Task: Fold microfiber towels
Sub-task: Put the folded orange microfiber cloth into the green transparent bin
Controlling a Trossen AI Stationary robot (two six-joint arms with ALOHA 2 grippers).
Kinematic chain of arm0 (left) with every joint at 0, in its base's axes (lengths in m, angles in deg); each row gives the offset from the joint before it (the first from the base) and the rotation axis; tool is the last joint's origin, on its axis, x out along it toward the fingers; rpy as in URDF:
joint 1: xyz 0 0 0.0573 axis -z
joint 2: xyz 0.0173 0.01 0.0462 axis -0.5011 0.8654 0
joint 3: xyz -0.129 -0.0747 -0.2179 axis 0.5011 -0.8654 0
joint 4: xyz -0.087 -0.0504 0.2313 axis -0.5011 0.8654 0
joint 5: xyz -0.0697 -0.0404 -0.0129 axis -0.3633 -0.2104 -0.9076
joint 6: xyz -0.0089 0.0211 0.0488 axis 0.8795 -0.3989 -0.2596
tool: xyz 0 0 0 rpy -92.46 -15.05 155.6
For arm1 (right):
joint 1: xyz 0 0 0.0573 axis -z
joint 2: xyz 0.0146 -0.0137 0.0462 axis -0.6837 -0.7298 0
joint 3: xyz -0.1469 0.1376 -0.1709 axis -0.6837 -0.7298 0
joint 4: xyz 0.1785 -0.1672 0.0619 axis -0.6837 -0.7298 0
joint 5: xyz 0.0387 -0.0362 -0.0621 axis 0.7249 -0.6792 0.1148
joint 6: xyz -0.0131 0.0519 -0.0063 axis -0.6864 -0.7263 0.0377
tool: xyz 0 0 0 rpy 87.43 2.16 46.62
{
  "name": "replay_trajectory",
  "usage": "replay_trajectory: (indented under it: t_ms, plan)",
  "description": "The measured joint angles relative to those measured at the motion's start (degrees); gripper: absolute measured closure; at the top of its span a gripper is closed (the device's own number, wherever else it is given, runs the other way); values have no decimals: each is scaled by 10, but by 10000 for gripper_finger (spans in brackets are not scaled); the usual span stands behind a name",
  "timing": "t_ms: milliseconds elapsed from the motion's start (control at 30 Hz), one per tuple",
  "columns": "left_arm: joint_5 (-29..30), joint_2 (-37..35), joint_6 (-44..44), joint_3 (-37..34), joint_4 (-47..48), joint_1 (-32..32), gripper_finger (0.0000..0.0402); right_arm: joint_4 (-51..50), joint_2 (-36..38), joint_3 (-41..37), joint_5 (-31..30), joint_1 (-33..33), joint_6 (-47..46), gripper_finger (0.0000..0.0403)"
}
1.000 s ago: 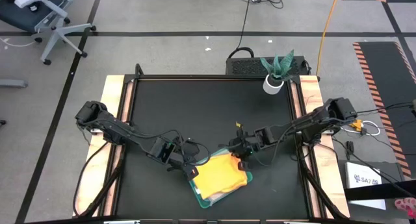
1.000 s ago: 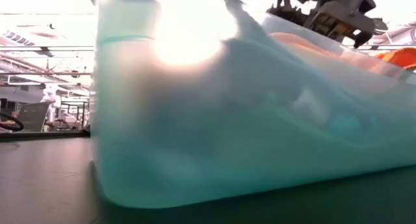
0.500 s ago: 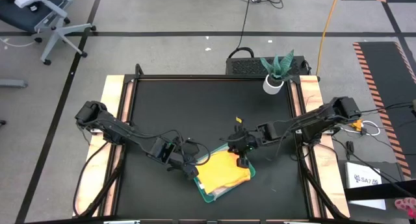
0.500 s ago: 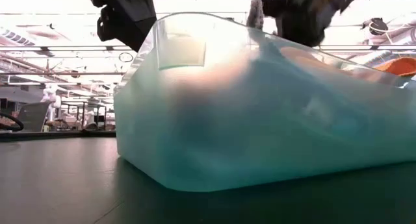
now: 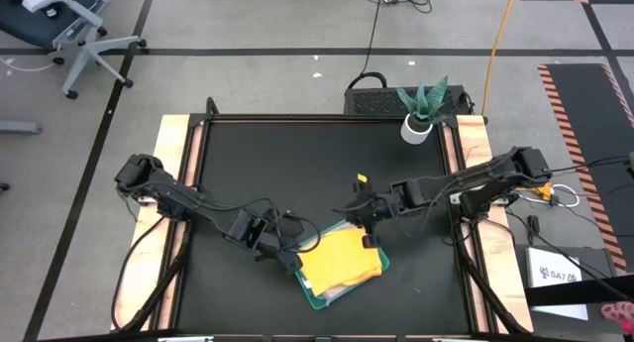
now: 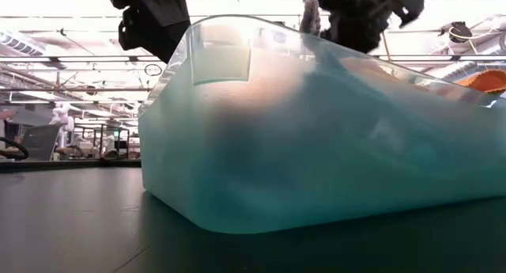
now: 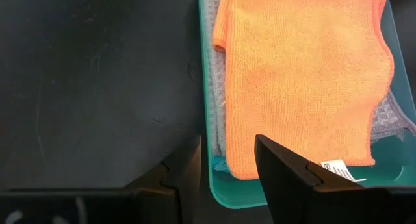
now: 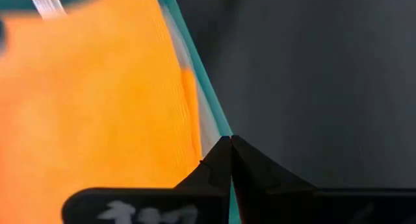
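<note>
Yellow-orange towel [image 5: 340, 266] lies folded on top of the stack in the teal tray [image 5: 315, 302], which sits at about 6 o'clock on the counter [image 5: 297, 164], near the front edge. A grey-white towel [image 7: 389, 117] shows beneath it in the left wrist view, and a white care label [image 7: 338, 169] pokes out at one corner.

Left gripper [image 5: 288, 262] sits at the tray's 9 o'clock end; its fingers [image 7: 286, 172] straddle the tray wall with a gap between them, one outside, one inside. Whether they pinch the rim I cannot tell. Right gripper [image 5: 365, 235] is at the tray's 1 o'clock corner, fingers [image 8: 229, 164] pressed together, holding nothing, tips over the rim.

Handling, judged: the cloth is light, limp and napped; it should drape and drag rather than slide, and the layers may cling together. Best hold is a corner or hemmed edge, pinched shallow so only the top layer lifts.

Room: the counter from 9 through 12 to 3 o'clock is bare black surface. A potted plant [image 5: 421, 112] stands at the far 1 o'clock corner. The tray is thin-walled and looks light; it may shift when a towel is pulled.
</note>
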Motion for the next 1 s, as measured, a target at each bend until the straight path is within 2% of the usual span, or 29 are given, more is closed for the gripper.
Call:
replay_trajectory:
  t_ms: [133,333,467,800,1000]
  plan:
    - [0,0,2,0,0,0,256,-44,-1,0,1,25,11,384]
    - [0,0,4,0,0,0,256,-46,-25,0,5,51,11,327]
    - [0,0,5,0,0,0,256,-41,-45,-1,52,55,9,302]
    - [0,0,4,0,1,0,256,-7,-61,-1,60,59,54,302]
    - [0,0,4,0,7,0,256,13,-84,-12,64,74,43,302]
